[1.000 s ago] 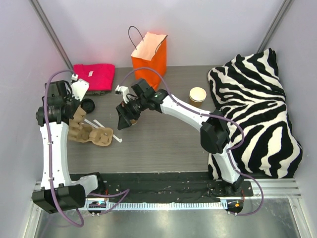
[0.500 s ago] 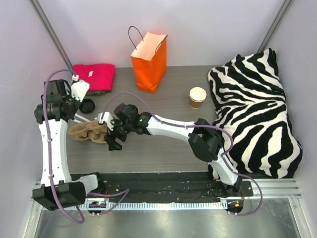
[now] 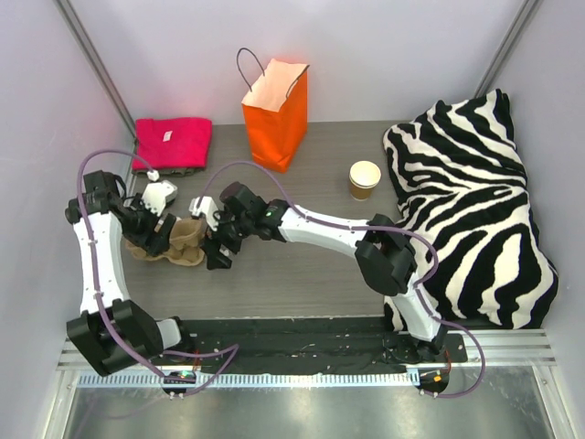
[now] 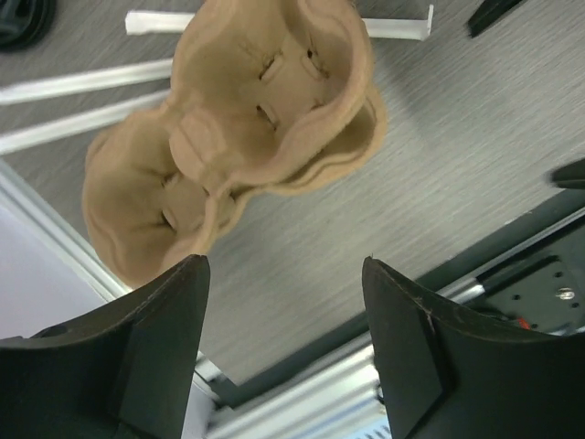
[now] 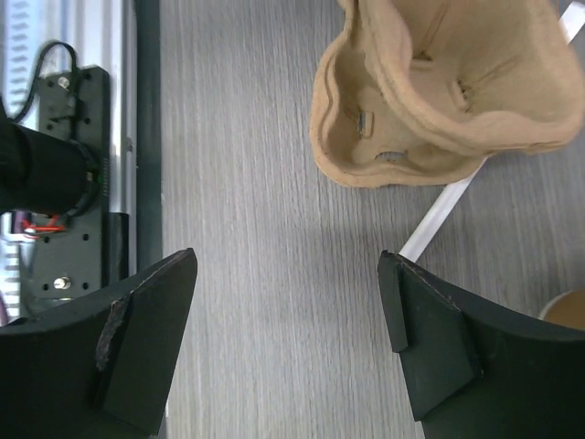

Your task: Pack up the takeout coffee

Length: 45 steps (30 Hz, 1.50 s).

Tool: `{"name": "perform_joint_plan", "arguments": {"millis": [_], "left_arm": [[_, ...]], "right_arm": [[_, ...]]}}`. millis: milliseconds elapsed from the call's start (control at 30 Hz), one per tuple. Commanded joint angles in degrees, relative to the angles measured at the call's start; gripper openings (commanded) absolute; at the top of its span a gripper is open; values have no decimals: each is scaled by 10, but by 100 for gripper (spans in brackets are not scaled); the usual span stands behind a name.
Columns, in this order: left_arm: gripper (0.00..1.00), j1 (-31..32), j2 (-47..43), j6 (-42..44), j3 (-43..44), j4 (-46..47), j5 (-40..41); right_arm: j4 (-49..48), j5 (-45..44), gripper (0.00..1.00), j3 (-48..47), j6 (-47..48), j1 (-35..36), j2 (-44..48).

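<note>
left tool (image 4: 283, 274) has dropped to the cup tray (image 4: 274, 101), now wide; right tool (image 5: 288, 265) wide beside it

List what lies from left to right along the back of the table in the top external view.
Folded pink cloth → orange paper bag → small brown paper cup → zebra-striped cushion.

Left arm (image 3: 91, 265) and right arm (image 3: 322, 229): white link shells, black joint housings, a purple cable (image 3: 239, 165) looped along each. Tool fingers (image 4: 155, 347) matte black, wedge-shaped, edges chipped pale.
</note>
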<state>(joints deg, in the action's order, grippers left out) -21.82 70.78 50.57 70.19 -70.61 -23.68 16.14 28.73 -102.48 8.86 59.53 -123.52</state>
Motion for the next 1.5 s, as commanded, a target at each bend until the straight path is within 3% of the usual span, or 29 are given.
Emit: {"name": "perform_joint_plan", "arguments": {"millis": [0,167,300,567,867,1000,1300,1467], "left_arm": [[72,-16,17,116,-37,75,-58],[70,-20,34,196,-65,148,-47],[69,-21,89,228,-45,160,-21],[59,-22,110,284,-77,201,9],[16,-23,98,276,-73,180,3],[0,-26,95,221,-43,172,3],[0,-52,115,99,88,158,-2],[0,-59,135,11,129,174,24]], "right_arm": [[0,33,88,-4,-13,-10,71],[12,44,88,-4,-25,-25,79],[21,45,88,3,-19,-28,83],[21,39,88,-4,-13,-28,71],[6,19,88,-24,-8,-28,41],[-8,9,88,-33,-13,-27,31],[-39,-24,88,-58,14,-4,-6],[-65,-96,91,-95,55,34,-51]]}}
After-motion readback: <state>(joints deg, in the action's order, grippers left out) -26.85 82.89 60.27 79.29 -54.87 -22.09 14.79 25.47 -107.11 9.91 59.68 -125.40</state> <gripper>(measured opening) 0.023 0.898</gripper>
